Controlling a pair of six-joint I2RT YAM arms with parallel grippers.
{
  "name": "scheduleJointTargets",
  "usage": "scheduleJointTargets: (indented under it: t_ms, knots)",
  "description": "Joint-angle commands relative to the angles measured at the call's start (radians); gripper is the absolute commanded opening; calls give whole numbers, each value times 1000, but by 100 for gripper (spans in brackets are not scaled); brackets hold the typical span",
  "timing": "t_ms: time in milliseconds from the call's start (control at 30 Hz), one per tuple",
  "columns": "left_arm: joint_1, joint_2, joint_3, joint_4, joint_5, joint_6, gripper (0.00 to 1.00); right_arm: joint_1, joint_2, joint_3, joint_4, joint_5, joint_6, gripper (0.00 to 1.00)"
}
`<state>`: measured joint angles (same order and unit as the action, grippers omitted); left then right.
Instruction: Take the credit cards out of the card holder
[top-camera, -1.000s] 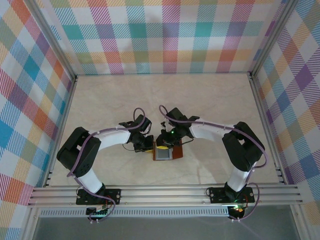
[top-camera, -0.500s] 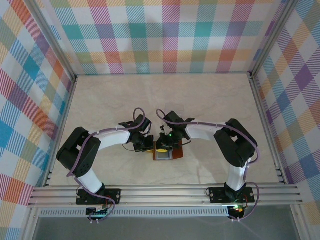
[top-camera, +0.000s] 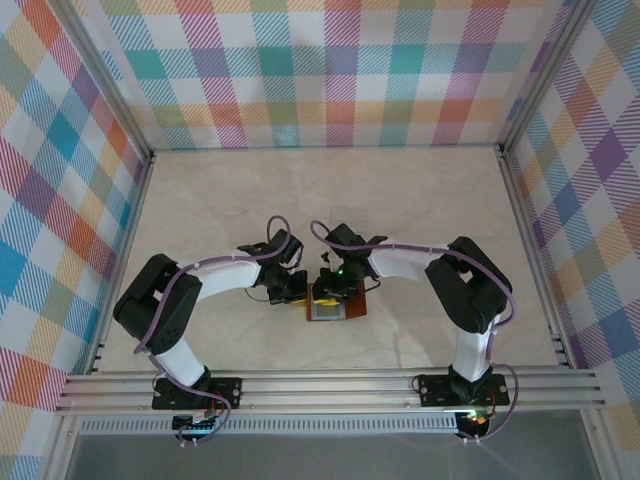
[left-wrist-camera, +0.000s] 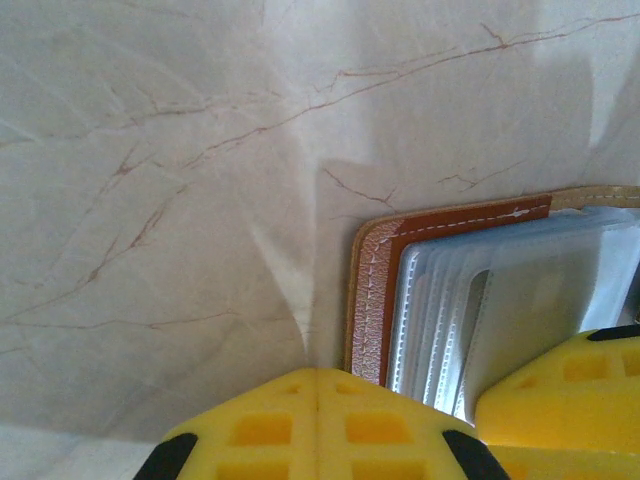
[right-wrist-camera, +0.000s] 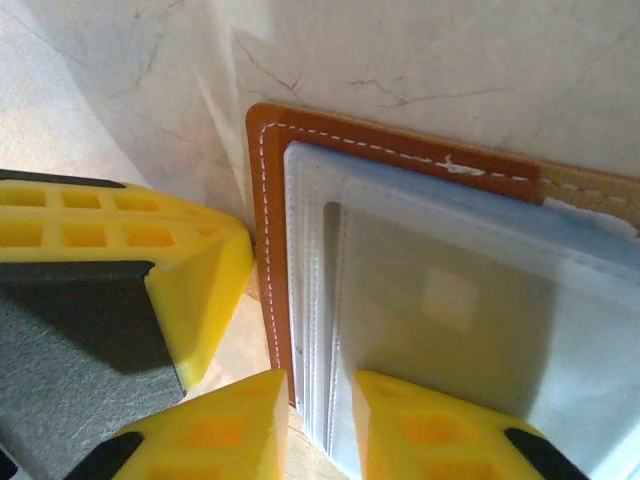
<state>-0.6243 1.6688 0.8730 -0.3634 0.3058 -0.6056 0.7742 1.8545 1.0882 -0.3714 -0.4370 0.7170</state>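
At the middle of the table (top-camera: 200, 200), where the card holder (top-camera: 335, 304) lies open, pin its leather edge with your closed, empty left gripper (left-wrist-camera: 318, 385) and slide the barely parted right gripper (right-wrist-camera: 320, 400), seemingly holding nothing, onto one of the credit cards (right-wrist-camera: 440, 300).

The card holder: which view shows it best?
The right wrist view: the card holder lies open and close, its leather rim and clear pockets plain. The left wrist view gives one corner and the pocket edges. The top view shows it small and partly covered.
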Motion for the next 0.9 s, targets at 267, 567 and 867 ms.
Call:
scheduleJointTargets:
  t_ms: [267,567,867]
  knots:
    - [5,43,-3,-46,-7,20,2,20,-40,46,-218,185,-43,36]
    - [5,42,2,-53,-5,21,2,26,-46,92,-304,275,-67,45]
    - [5,34,-2,-49,-8,19,2,31,-72,102,-364,362,-72,50]
